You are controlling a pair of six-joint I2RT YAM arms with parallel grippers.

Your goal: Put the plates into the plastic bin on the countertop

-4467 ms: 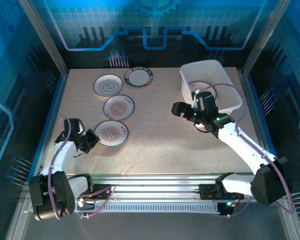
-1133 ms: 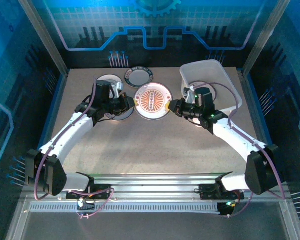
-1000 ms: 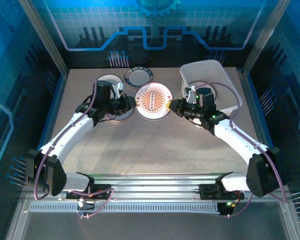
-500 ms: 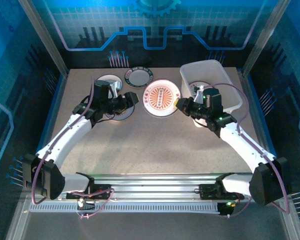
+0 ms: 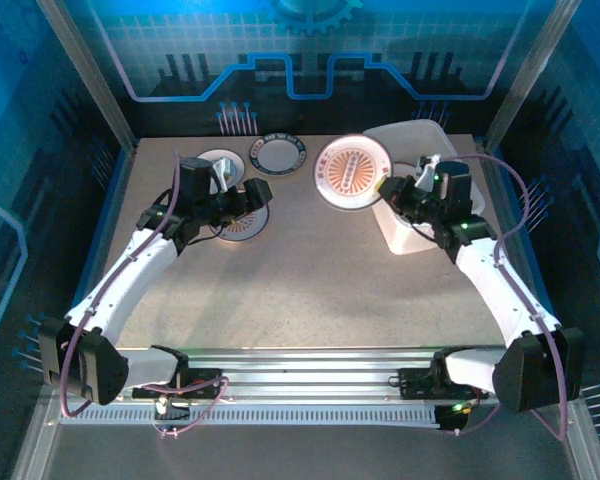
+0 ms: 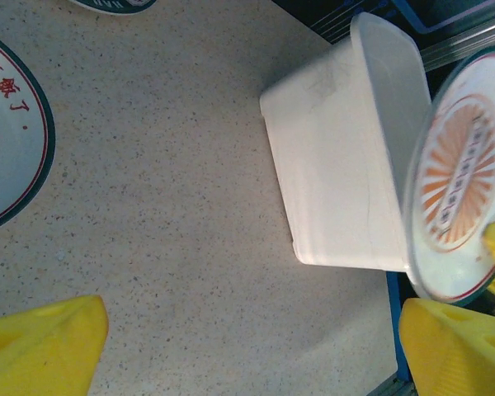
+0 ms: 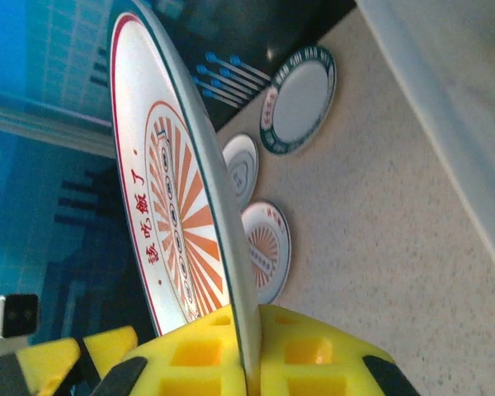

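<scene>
Small round white plate with an orange-brown sunburst centre and thin dark rim [image 5: 352, 171], held off the table and tilted, its face turned up toward the overhead camera, just beside the left wall of the white rectangular plastic bin [image 5: 409, 236]. The right gripper [image 5: 385, 187] grasps this plate by its lower rim; in the right wrist view the rim sits edge-on between the yellow fingers [image 7: 198, 351], clamped on both sides. The bin stands at the far right of the beige speckled countertop [image 5: 310, 270]; whether plate and bin touch cannot be told. Three more plates lie flat on the far left part of the countertop: a second sunburst plate [image 5: 239, 223], a white plate with a grey motif [image 5: 218, 160] partly hidden behind the left arm, and a white plate with a dark green patterned rim [image 5: 280, 155]. The left gripper [image 5: 252, 198] hovers over the second sunburst plate, its yellow fingers [image 6: 45, 342] spread apart with nothing between them.
</scene>
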